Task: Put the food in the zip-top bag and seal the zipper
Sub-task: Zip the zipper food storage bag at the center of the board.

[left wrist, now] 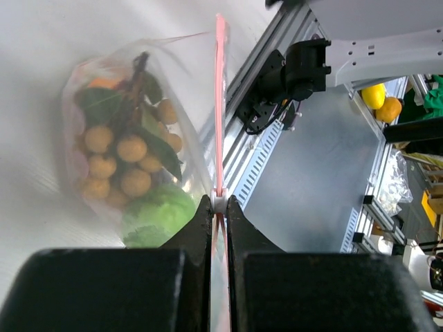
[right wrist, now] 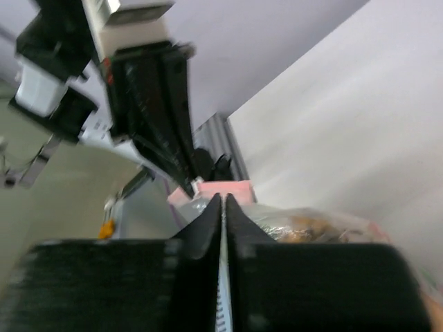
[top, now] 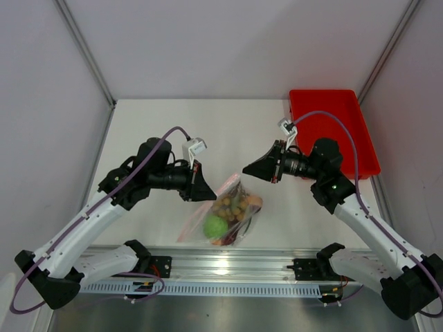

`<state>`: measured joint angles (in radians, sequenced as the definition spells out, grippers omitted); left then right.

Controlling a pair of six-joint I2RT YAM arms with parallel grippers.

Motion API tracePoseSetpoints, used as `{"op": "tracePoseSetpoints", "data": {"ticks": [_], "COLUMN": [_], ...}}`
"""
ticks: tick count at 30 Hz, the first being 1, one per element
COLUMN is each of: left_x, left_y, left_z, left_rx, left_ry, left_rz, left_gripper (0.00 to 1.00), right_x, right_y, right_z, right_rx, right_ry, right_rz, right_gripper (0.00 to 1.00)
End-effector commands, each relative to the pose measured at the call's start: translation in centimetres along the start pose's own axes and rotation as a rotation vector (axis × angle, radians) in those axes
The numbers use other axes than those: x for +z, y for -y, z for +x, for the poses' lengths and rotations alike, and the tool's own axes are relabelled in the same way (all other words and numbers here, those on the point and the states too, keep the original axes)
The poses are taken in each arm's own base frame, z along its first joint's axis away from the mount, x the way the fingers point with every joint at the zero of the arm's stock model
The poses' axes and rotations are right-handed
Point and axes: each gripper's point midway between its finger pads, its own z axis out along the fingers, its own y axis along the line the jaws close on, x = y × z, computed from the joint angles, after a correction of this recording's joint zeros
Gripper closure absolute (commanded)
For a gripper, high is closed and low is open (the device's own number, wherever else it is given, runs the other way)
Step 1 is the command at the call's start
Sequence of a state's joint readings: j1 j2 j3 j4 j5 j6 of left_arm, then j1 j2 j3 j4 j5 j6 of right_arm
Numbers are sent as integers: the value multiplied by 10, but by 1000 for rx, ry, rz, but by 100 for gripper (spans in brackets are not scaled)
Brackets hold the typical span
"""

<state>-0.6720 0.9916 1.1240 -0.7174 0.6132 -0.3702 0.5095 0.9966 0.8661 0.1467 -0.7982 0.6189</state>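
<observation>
the zip-top bag [top: 232, 211], holding the food [left wrist: 118, 159], sags soft and slippery over the desk [top: 173, 131]. the left claw [left wrist: 219, 200] pinches its zipper [left wrist: 220, 104], likely the firmest hold. the right claw [right wrist: 223, 199] is closed, grip unclear.

There was one zip-top bag [top: 228, 207] near the middle of the tabletop's near edge, with one pink zipper [left wrist: 220, 104] along its mouth. Inside were one bunch of small tan fruits [left wrist: 118, 162], at least seven of them countable through the blur, one green round fruit [left wrist: 156, 214] and a few dark leaves [left wrist: 163, 155]. One red tray [top: 346, 138] sat at the far right corner. Two grippers showed, the left gripper [left wrist: 216, 202] and the right gripper [right wrist: 223, 199].
</observation>
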Motion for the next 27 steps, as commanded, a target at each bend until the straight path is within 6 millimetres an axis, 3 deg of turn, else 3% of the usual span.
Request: {"op": "tracePoseSetpoints", "data": {"ticks": [1,4,6,7,15,23,27], "left_x": [-7,-10,-13,-13,-15,-16,-16], "left_y": [12,21,27,29,37,40,42], "left_z": [2,-1,-4,-4,-5,-7,-8], "left_rx": [32,46,57,61,64,64,67], "left_ry": [1,5,9,7,5,2,4], "left_rz": [44,82,104,113,148,166,172], "left_gripper": [99,99,99,99,99,100,99], "right_x": [-7,-7,-6,-5,8,20,26], "right_y": [-47,-47,-37,-37,-20,-41,-43], "right_z": [6,12,20,15,13,28,36], "right_rx": [-160,-202,-164,-203,-203,-188,-156], "right_ry": [-117,-180,-236,-232,-290,-405,-449], "right_rz": [-274,-290,-262,-261,-296,-441,-479], "right_gripper": [87,43,39,38,35,40,50]}}
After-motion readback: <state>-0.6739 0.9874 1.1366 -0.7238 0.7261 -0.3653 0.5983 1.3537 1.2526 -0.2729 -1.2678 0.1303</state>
